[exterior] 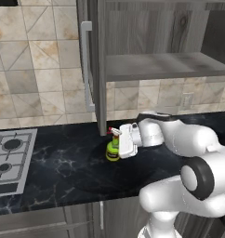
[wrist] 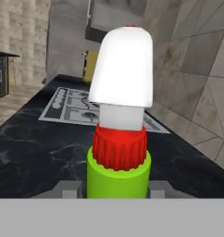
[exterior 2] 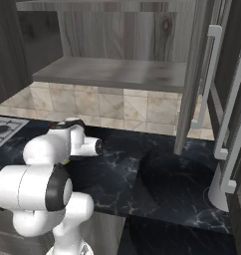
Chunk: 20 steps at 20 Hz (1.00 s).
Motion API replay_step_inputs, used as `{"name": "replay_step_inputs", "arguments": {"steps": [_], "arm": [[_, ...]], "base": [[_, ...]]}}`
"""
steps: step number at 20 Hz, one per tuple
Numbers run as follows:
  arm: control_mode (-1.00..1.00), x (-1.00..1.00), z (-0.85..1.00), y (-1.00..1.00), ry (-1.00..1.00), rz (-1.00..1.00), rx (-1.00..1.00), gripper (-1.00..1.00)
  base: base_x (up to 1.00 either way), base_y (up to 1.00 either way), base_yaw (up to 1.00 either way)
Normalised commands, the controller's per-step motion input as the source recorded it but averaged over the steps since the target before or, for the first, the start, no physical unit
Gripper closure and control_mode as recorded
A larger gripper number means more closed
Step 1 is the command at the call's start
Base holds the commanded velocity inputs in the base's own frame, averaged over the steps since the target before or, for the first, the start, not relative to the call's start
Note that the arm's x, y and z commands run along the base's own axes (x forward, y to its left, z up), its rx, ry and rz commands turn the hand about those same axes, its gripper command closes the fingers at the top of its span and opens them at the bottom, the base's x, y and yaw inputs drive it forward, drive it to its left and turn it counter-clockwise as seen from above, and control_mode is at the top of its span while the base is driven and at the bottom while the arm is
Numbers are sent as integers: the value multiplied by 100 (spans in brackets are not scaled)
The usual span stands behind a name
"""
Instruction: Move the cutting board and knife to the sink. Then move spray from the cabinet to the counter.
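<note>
On the black worktop (exterior: 63, 162), below the open cabinet (exterior: 147, 42) at 12 o'clock, the green spray (exterior: 113, 149) stands upright with its base down, the hob (exterior: 9, 158) at 9 o'clock. My gripper (exterior: 118, 145) is pinching the spray around its body, one finger (wrist: 66, 189) on each side.

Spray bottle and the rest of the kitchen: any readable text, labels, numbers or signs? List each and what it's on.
None readable.
The spray: its dark label is a plain band in the left base view, too small for any lettering.
In the hand view the spray's white and red top carries no print.
The cabinet, counter and hob bear no markings.
</note>
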Motion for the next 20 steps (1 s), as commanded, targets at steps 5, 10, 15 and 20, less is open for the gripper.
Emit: {"name": "replay_step_inputs", "arguments": {"steps": [5,10,15,20], "arm": [[-100,38,-36,10,0,6,-2,100],[-100,40,-38,10,0,5,-1,100],[-100,25,-36,14,0,5,-1,100],[-100,-2,-29,4,0,4,-1,-100]], "base": [[0,0,0],[0,0,0],[0,0,0],[0,0,0]]}}
